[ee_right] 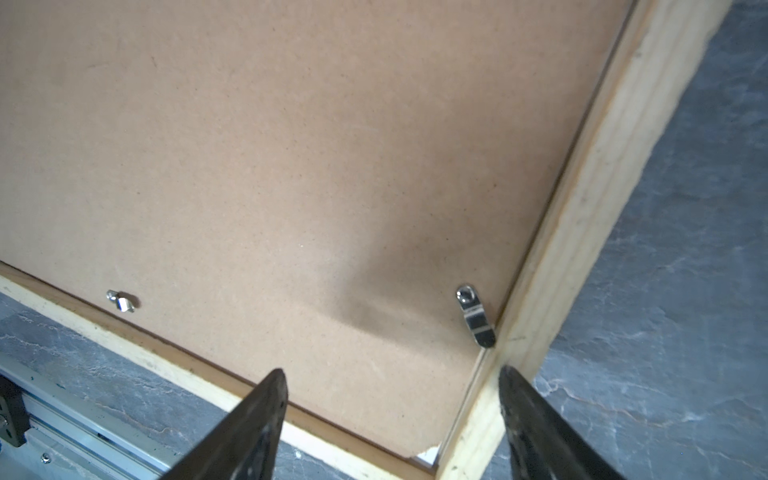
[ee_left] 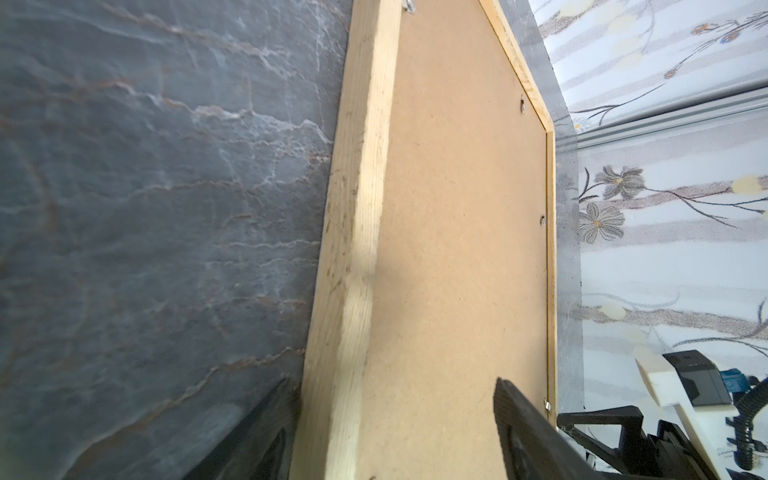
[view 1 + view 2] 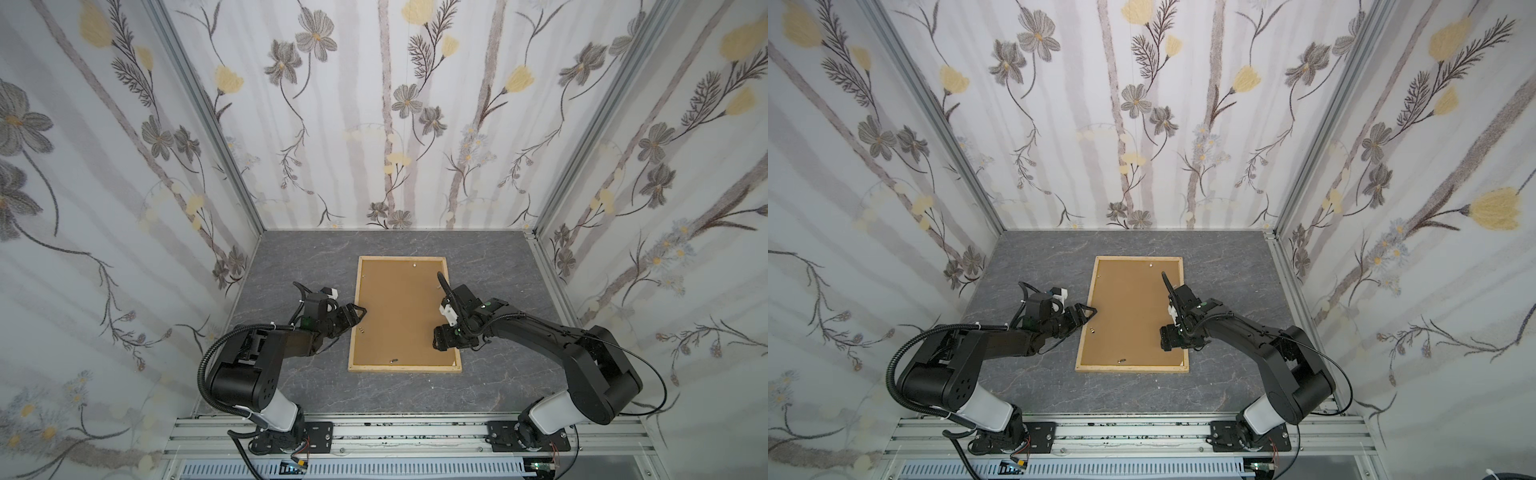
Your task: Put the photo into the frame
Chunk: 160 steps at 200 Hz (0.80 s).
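The light-wood frame (image 3: pixel 405 368) (image 3: pixel 1131 368) lies face down in the middle of the table, with a brown backing panel (image 3: pixel 399 307) filling it. The photo is hidden. My left gripper (image 3: pixel 360 311) (image 3: pixel 1089 311) is open and straddles the frame's left rail (image 2: pixel 357 208); in the left wrist view one finger is beside the rail's outer face and the other is over the panel (image 2: pixel 457 249). My right gripper (image 3: pixel 436 341) (image 3: pixel 1165 338) (image 1: pixel 391 372) is open above the frame's near right corner (image 1: pixel 582 249). A sliver of white (image 1: pixel 428 455) shows under the panel's chipped corner.
Small metal turn clips (image 1: pixel 476 318) sit along the panel's edges (image 3: pixel 392 360). The frame rests on a grey marble-patterned tabletop (image 3: pixel 299 270). Floral walls (image 3: pixel 374 124) close in three sides, and an aluminium rail (image 3: pixel 415 432) carries both arm bases at the front.
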### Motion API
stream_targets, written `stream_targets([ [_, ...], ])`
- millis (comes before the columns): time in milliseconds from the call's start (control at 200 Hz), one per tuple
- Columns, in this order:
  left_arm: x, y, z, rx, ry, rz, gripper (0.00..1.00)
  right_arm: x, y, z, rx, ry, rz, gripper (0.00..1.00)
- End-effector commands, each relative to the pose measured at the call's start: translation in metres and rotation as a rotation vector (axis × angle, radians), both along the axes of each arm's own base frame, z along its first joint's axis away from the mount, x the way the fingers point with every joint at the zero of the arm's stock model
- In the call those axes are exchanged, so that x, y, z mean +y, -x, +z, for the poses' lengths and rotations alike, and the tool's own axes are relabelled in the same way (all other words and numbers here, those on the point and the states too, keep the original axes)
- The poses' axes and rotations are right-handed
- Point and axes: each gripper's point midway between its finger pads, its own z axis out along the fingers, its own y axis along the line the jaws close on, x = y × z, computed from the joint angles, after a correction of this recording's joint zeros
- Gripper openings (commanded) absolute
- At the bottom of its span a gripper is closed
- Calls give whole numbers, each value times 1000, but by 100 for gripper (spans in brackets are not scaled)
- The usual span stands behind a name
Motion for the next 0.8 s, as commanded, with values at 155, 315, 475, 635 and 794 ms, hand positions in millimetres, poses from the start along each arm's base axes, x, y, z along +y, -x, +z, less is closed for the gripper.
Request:
stream_targets([
  [155, 8, 22, -27, 136, -45, 17, 78, 8, -5, -1, -6, 9, 11, 79],
  [315, 9, 24, -28, 138, -45, 16, 78, 17, -18, 18, -55, -7, 18, 80],
  [475, 10, 24, -30, 142, -45, 22, 78, 21, -18, 8, -28, 16, 38, 80],
  [635, 10, 24, -31, 141, -46, 21, 78, 13, -18, -6, -26, 93, 29, 80],
  [794, 13, 24, -32, 143, -49, 27, 77, 5, -16, -11, -29, 150, 13, 79],
])
